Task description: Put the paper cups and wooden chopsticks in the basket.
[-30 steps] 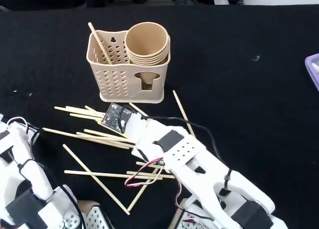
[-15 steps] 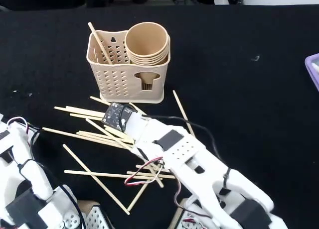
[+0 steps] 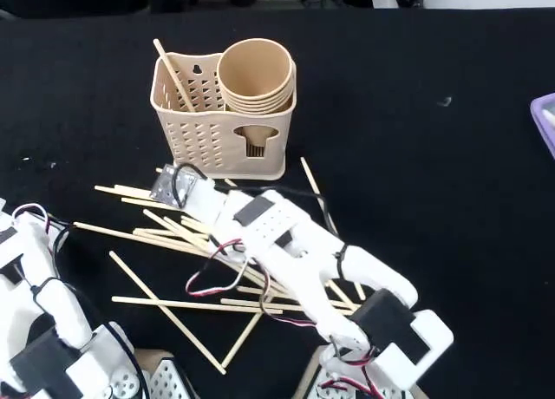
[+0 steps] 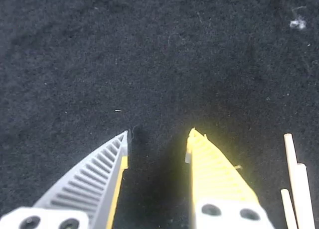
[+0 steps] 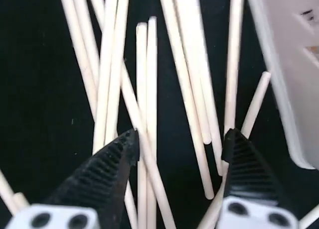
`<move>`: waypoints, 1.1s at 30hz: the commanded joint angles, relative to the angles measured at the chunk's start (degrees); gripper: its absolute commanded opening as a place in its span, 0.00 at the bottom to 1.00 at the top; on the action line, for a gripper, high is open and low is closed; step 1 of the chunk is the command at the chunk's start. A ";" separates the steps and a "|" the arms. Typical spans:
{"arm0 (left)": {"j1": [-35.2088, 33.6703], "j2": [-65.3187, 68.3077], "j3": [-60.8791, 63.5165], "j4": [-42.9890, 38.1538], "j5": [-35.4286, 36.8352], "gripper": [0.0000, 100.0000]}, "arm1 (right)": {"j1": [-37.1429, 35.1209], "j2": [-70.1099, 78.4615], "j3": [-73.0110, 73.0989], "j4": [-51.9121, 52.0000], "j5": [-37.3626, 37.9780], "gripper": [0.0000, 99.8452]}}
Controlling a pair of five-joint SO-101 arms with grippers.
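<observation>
Right hand (image 5: 182, 137) is hanging wide open over loose wooden chopsticks (image 5: 147, 79) lying on the tabletop (image 3: 451, 208) just beside the basket (image 3: 208, 139). Paper cups (image 3: 256, 69) are sitting stacked inside it. Left hand (image 4: 158, 134) is hovering partly open, gripping nothing.

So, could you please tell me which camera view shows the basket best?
The high view: the whole basket is visible, with stacked paper cups and one chopstick inside. The right wrist view catches a slice of its wall.
</observation>
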 commanded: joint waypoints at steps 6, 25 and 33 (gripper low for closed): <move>0.40 -0.97 -1.80 -0.88 0.53 0.19 | -0.97 -5.32 -4.35 5.98 -3.78 0.28; 0.66 -0.97 -1.80 -0.88 0.44 0.19 | -10.64 -13.41 9.98 -1.76 -4.66 0.22; 0.66 -0.97 -1.80 -0.88 0.44 0.19 | -10.37 -6.29 9.98 -5.36 -4.66 0.22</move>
